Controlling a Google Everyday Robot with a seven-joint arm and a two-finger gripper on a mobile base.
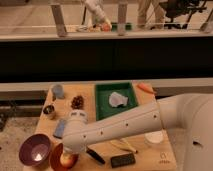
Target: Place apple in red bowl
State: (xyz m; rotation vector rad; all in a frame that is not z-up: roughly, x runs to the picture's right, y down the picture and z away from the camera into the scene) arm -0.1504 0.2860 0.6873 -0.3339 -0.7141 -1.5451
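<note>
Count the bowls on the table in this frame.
2, both at the table's front-left corner: a round purple bowl and, beside it, a round red-orange bowl holding the small orange-yellow apple. The claw is hidden behind the arm above that bowl.

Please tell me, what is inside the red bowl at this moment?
The apple lies inside the red bowl. The gripper is directly over the bowl, at the end of the arm, and it covers the right part of the bowl, so that part stays unseen.

wood table [165, 152], gripper [70, 150] over red bowl [56, 156], purple bowl [30, 145], green tray [102, 107], carrot [145, 88]
</note>
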